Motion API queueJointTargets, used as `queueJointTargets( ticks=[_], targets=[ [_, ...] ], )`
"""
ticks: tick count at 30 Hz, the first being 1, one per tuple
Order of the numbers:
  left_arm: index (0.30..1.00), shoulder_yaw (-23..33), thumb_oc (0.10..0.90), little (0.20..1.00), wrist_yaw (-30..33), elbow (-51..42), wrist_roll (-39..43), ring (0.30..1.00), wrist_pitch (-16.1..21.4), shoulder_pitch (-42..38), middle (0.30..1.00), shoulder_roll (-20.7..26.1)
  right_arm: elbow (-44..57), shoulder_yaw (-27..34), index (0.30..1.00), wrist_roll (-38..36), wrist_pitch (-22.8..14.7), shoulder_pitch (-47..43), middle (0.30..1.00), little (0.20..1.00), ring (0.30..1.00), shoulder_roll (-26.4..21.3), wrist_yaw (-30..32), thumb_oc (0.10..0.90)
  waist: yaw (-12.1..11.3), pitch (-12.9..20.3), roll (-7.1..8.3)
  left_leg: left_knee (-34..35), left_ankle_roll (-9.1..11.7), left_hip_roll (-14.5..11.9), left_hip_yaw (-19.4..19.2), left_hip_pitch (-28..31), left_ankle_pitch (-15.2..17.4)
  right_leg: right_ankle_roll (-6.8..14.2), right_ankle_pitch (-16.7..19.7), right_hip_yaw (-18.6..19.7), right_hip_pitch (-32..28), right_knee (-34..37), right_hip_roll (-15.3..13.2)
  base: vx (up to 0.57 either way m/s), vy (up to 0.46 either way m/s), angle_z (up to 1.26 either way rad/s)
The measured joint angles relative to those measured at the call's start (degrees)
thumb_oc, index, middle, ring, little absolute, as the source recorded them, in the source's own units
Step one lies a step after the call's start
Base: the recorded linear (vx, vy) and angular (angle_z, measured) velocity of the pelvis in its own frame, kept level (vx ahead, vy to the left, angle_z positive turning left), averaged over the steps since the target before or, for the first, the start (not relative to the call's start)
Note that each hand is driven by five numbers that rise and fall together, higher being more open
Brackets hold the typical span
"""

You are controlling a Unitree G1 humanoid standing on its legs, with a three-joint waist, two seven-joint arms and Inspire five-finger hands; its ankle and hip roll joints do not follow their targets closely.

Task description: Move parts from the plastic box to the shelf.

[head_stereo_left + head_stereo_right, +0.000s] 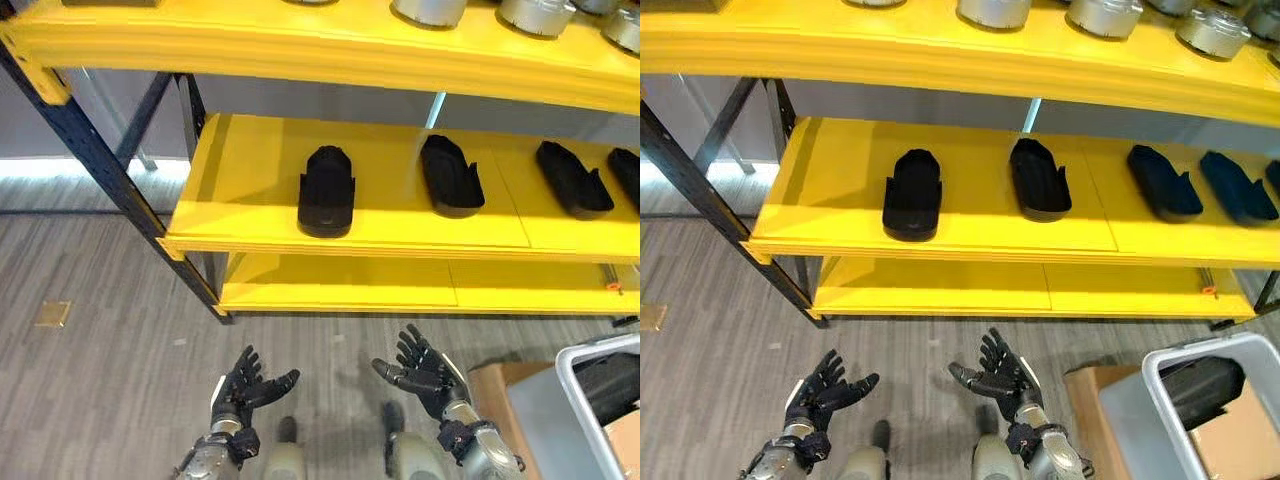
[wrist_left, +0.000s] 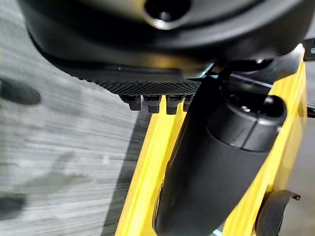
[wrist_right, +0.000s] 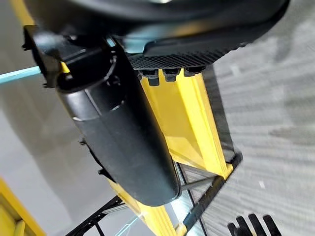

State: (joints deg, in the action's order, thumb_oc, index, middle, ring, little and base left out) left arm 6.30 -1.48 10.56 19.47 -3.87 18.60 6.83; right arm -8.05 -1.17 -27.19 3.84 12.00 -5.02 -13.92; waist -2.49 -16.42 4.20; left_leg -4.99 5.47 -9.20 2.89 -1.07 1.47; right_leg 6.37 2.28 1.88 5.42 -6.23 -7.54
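Note:
Several black moulded parts lie in a row on the middle board of the yellow shelf (image 1: 250, 180): one part (image 1: 327, 190) at the left, another (image 1: 451, 174) in the middle, more parts (image 1: 572, 177) to the right. The grey plastic box (image 1: 1200, 385) stands on the floor at the lower right with a dark part (image 1: 1202, 385) inside. My left hand (image 1: 245, 385) and my right hand (image 1: 422, 368) are held low in front of the shelf, palms facing each other, fingers spread, both open and empty.
Silver metal cans (image 1: 430, 10) stand on the top shelf board. A brown cardboard box (image 1: 1095, 410) sits beside the plastic box. The dark blue shelf frame (image 1: 110, 165) slants down at the left. Grey wood-pattern floor (image 1: 100, 340) lies before the shelf.

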Motion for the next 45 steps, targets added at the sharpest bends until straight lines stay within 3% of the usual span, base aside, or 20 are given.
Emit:
queueJointTargets(
  ticks=[1,2,6,18,23,24,25,28,29,30,32,33,34,35,36,37,38,40,41,45],
  targets=[
    [1.000,0.0,0.900,1.000,-0.1,0.2,0.0,1.000,-0.3,0.8,1.000,-1.2,0.2,0.3,1.000,0.0,-0.2,-0.3,1.000,1.000,1.000,-0.6,0.1,0.900,0.4,0.5,-1.85,0.1,-0.1,-1.9,0.3,0.3,0.5,-0.5,-0.5,-0.2,-0.1,0.0,1.8,0.20,-0.135,-0.34],
    [1.000,0.0,0.900,1.000,-0.2,0.1,0.0,1.000,-0.3,2.1,1.000,-4.7,0.8,0.0,1.000,0.0,-0.6,-0.3,1.000,1.000,1.000,-3.5,0.1,0.900,1.6,1.9,-5.08,1.6,0.1,-4.8,0.2,1.3,0.7,-1.6,-1.0,-0.9,-0.2,0.0,4.8,0.18,-0.145,-0.20],
    [1.000,-1.5,0.900,1.000,-0.7,-0.3,0.0,1.000,-0.1,2.2,1.000,-7.8,0.5,0.4,1.000,0.0,-0.6,1.0,1.000,1.000,1.000,-8.0,0.2,0.900,2.6,2.6,-7.47,5.1,-0.1,-8.1,0.2,3.9,-0.9,-3.9,-1.4,-1.5,-1.0,-0.5,8.4,0.17,-0.131,-0.11],
    [1.000,2.8,0.900,1.000,-0.2,0.2,0.5,1.000,0.1,3.0,1.000,-7.2,0.4,-4.2,1.000,0.0,-0.4,2.4,1.000,1.000,1.000,-8.3,-0.6,0.900,0.5,2.1,-6.49,8.5,-0.9,-9.6,1.5,3.0,-1.6,-4.8,-5.2,-3.7,2.4,-6.2,9.3,0.08,-0.086,0.11],
    [1.000,2.8,0.900,1.000,-0.1,0.1,0.5,1.000,0.1,3.9,1.000,-5.7,0.8,-3.8,1.000,0.0,-0.4,1.1,1.000,1.000,1.000,-9.0,-0.5,0.900,0.7,1.9,-6.83,8.8,-3.1,-9.6,1.6,2.8,-1.9,-5.5,-7.4,-4.0,4.2,-10.2,9.5,0.03,-0.120,0.03],
    [1.000,2.3,0.900,1.000,-0.1,-0.1,0.5,1.000,0.1,3.2,1.000,-5.7,1.6,-3.6,1.000,0.1,-0.4,1.0,1.000,1.000,1.000,-10.0,0.2,0.900,0.8,1.8,-6.89,8.3,-5.4,-9.5,1.8,2.7,-2.4,-5.8,-8.2,-4.1,4.3,-11.2,9.6,0.00,-0.182,0.11],
    [1.000,2.2,0.900,1.000,-0.2,-0.3,0.5,1.000,0.1,2.8,1.000,-5.7,1.8,-3.4,1.000,0.1,-0.6,0.6,1.000,1.000,1.000,-10.4,0.2,0.900,0.8,1.8,-6.77,8.3,-5.9,-9.4,1.7,2.8,-3.0,-6.1,-8.4,-4.5,4.5,-11.2,9.3,-0.06,-0.250,0.25],
    [1.000,1.7,0.900,1.000,-0.7,-2.6,0.6,1.000,0.5,0.9,1.000,-5.0,4.6,-1.7,1.000,0.9,-0.8,-0.8,1.000,1.000,1.000,-11.9,2.2,0.900,0.6,-0.3,-3.53,-7.9,1.5,-6.4,3.9,-8.2,-9.2,-8.5,-8.8,-4.8,5.6,-12.1,8.3,-0.18,-0.271,0.42],
    [1.000,1.7,0.900,1.000,-0.7,-3.6,0.6,1.000,0.9,1.0,1.000,-4.9,5.4,-1.6,1.000,1.7,-0.8,-1.8,1.000,1.000,1.000,-12.5,2.7,0.900,-0.3,-1.5,-2.34,-16.4,2.9,-5.5,5.3,-13.4,-12.5,-9.9,-8.3,-4.8,5.7,-12.0,8.1,-0.09,-0.221,0.09],
    [1.000,1.6,0.900,1.000,-0.7,-4.4,0.6,1.000,1.3,0.5,1.000,-4.8,7.0,-2.0,1.000,2.1,-1.0,-3.4,1.000,1.000,1.000,-13.2,3.7,0.900,-2.6,-4.5,-0.37,-29.3,1.4,-2.4,9.0,-20.3,-17.3,-10.7,-7.8,-4.5,4.8,-11.7,7.1,0.06,-0.137,-0.20],
    [1.000,1.6,0.900,1.000,-0.7,-1.8,0.6,1.000,1.0,-0.4,1.000,-4.9,7.5,-1.7,1.000,2.6,-1.0,-5.5,1.000,1.000,1.000,-13.5,4.2,0.900,-4.3,-8.5,0.06,-33.9,-0.7,-0.6,8.1,-21.9,-11.2,-10.7,-6.7,-4.3,-0.1,-8.8,6.7,0.19,-0.021,-0.19],
    [1.000,2.1,0.900,1.000,-0.5,0.4,0.6,1.000,0.2,-0.6,1.000,-5.0,8.7,-1.6,1.000,2.9,-1.9,-5.7,1.000,1.000,1.000,-12.2,4.4,0.900,-3.7,-8.6,-0.62,-24.9,-1.2,-2.5,3.3,-21.4,-9.3,-11.8,-5.7,-7.4,-2.5,-5.5,6.9,0.24,0.079,0.11],
    [1.000,2.3,0.900,1.000,-0.4,0.5,0.7,1.000,0.2,-0.7,1.000,-4.9,9.4,-1.5,1.000,2.9,-2.0,-5.3,1.000,1.000,1.000,-12.0,4.4,0.900,-3.4,-8.7,-0.97,-21.2,-0.7,-3.3,2.0,-21.8,-8.2,-11.1,-5.9,-7.1,-3.6,-4.9,7.1,0.33,0.161,0.39],
    [1.000,2.4,0.900,1.000,-0.3,0.8,0.7,1.000,0.1,-0.8,1.000,-4.8,9.7,-1.4,1.000,2.9,-2.1,-5.1,1.000,1.000,1.000,-11.4,4.4,0.900,-2.0,-8.7,-1.45,-9.3,-0.5,-4.5,-1.6,-19.6,-7.2,-10.6,-6.1,-8.1,-5.5,-1.6,7.9,0.19,0.143,0.31],
    [1.000,2.5,0.900,1.000,-0.3,0.8,0.7,1.000,0.1,-1.0,1.000,-4.8,9.9,-1.3,1.000,2.9,-2.1,-5.0,1.000,1.000,1.000,-11.5,4.4,0.900,-1.4,-8.7,-1.76,1.1,-0.4,-4.7,-2.9,-17.1,-6.2,-10.8,-6.0,-8.9,-6.8,0.3,8.1,0.44,0.414,0.27],
    [1.000,2.7,0.900,1.000,-0.3,1.6,0.6,1.000,0.1,-2.7,1.000,-5.1,8.7,0.3,1.000,2.9,-2.1,-4.5,1.000,1.000,1.000,-10.1,4.3,0.900,-0.9,-8.6,-2.62,3.0,-1.3,-5.6,-2.8,-16.2,-5.2,-9.3,-4.6,-8.7,-7.5,0.8,8.8,0.36,0.336,-0.05],
    [1.000,3.1,0.900,1.000,-0.2,1.9,0.6,1.000,-0.3,-3.3,1.000,-5.3,7.7,1.5,1.000,3.0,-1.5,-4.8,1.000,1.000,1.000,-8.1,4.5,0.900,-0.9,-8.5,-3.02,-2.1,-2.5,-6.2,-2.8,-15.0,-4.1,-8.5,-4.1,-8.5,-8.4,0.9,9.2,0.32,0.353,-0.41],
    [1.000,2.1,0.900,1.000,-0.5,2.1,0.5,1.000,-0.5,-2.8,1.000,-5.2,7.7,1.7,1.000,3.0,-1.0,-1.9,1.000,1.000,1.000,-7.2,4.3,0.900,-0.6,-6.4,-3.20,-11.3,-1.5,-5.6,-1.1,-12.3,-3.0,-9.3,-4.1,-7.1,-9.7,0.9,9.3,0.17,0.231,-0.54],
    [1.000,0.8,0.900,1.000,-0.6,1.6,0.5,1.000,-0.3,-3.0,1.000,-5.6,9.0,2.0,1.000,3.1,-1.0,0.2,1.000,1.000,1.000,-8.2,3.7,0.900,1.0,-5.0,-4.83,-12.7,-0.8,-6.0,-1.8,-9.6,-2.4,-8.6,-4.5,-6.4,-9.5,0.6,10.1,0.20,0.280,-0.32],
    [1.000,-1.9,0.900,1.000,-1.7,0.5,0.4,1.000,-0.2,-5.5,1.000,-4.9,9.3,2.7,1.000,4.9,-0.3,1.0,1.000,1.000,1.000,-9.1,4.0,0.900,2.1,-4.8,-5.15,-8.1,0.3,-6.2,-3.1,-3.3,-1.5,-7.3,-4.9,-4.0,-8.7,-1.1,9.5,0.16,0.250,-0.22]
  ],
)
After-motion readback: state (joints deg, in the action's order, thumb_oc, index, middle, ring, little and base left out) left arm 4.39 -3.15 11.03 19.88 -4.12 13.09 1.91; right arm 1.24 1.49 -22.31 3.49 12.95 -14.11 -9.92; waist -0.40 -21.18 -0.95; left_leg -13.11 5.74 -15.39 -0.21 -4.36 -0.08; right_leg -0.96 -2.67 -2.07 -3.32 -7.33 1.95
